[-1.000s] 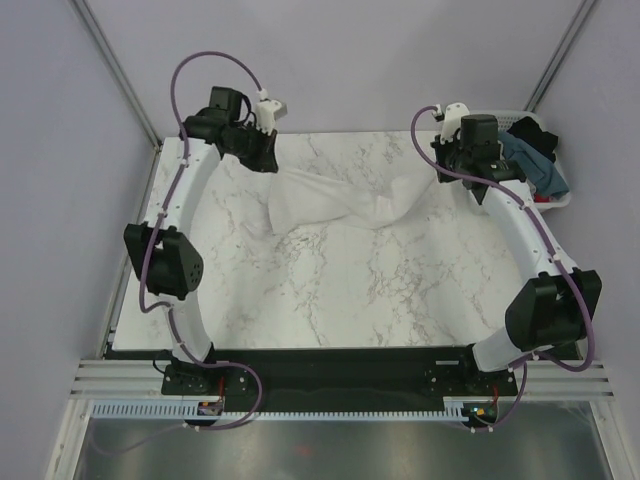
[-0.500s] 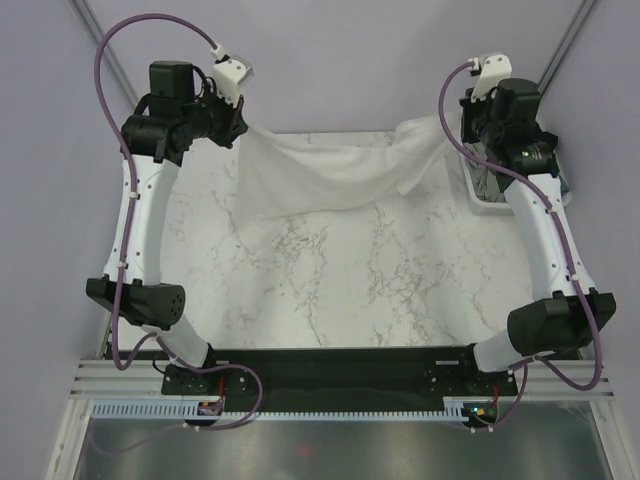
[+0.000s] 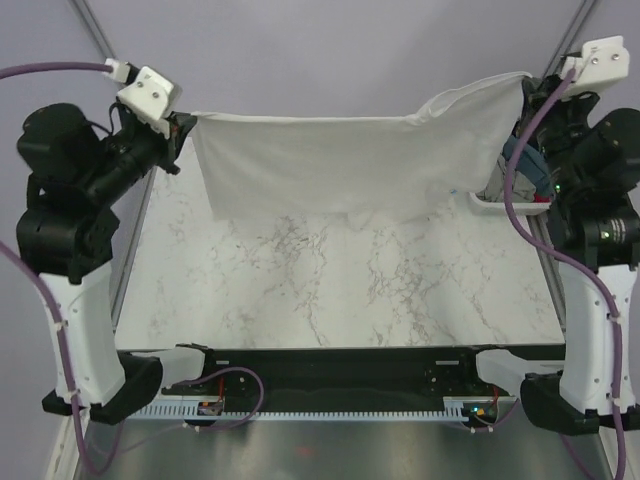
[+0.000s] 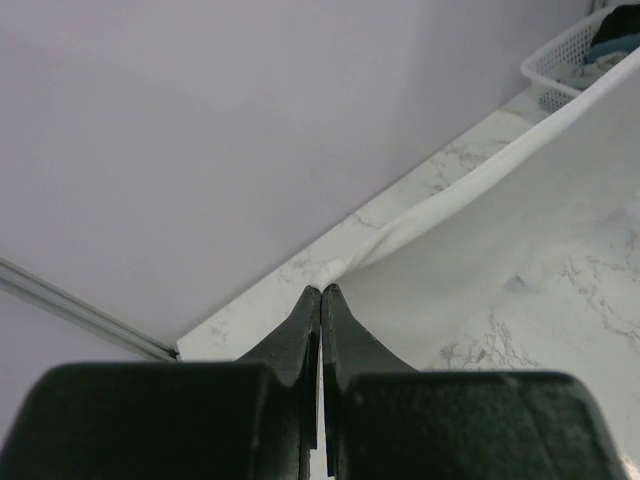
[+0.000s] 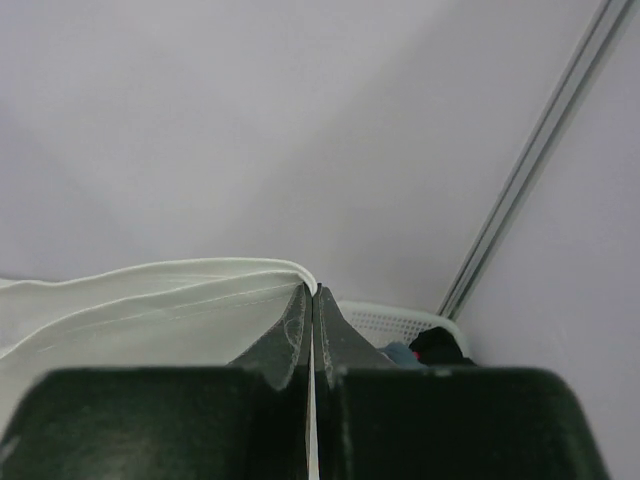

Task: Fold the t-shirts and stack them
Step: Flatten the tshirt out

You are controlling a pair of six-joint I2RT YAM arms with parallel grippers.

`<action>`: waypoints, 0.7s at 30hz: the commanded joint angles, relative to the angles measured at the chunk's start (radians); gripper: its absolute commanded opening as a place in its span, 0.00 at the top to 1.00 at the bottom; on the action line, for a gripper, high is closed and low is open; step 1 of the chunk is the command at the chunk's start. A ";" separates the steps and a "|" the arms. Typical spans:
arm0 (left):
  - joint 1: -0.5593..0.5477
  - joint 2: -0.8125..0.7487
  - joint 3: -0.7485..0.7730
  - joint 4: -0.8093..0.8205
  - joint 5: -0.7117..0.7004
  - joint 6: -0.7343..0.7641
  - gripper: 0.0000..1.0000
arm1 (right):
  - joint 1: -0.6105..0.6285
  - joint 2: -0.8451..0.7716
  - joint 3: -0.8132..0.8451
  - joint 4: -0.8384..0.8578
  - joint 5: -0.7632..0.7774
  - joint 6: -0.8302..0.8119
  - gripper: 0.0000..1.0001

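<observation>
A large white t-shirt hangs stretched in the air across the far side of the marble table, its lower edge drooping to the tabletop. My left gripper is shut on its left corner, high at the far left. At the far right my right gripper is shut on the other corner, equally high. Other t-shirts, blue and black, lie in the white basket behind my right arm.
The marble table lies bare below the shirt. The white lattice basket stands at the far right edge, partly hidden by my right arm. Grey walls and metal frame posts close in the back.
Both arms have risen and spread apart, lifting the white t-shirt off the table and pulling it from a crumpled heap into a taut hanging sheet.
</observation>
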 commanded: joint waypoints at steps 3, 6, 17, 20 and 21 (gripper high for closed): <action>-0.001 -0.103 0.004 0.043 -0.037 0.029 0.98 | -0.001 -0.096 0.105 0.024 0.026 -0.010 1.00; -0.001 -0.123 0.010 0.040 -0.037 0.034 0.98 | -0.001 -0.106 0.171 0.001 0.028 -0.002 1.00; -0.001 -0.039 -0.143 0.087 -0.046 0.093 0.98 | -0.001 0.037 0.115 0.072 -0.006 0.012 1.00; -0.001 0.018 -0.251 0.122 -0.038 0.112 0.98 | -0.001 0.103 0.002 0.143 -0.029 -0.002 1.00; 0.000 0.064 -0.295 0.130 -0.031 0.120 0.98 | -0.001 0.126 -0.021 0.177 -0.044 -0.009 1.00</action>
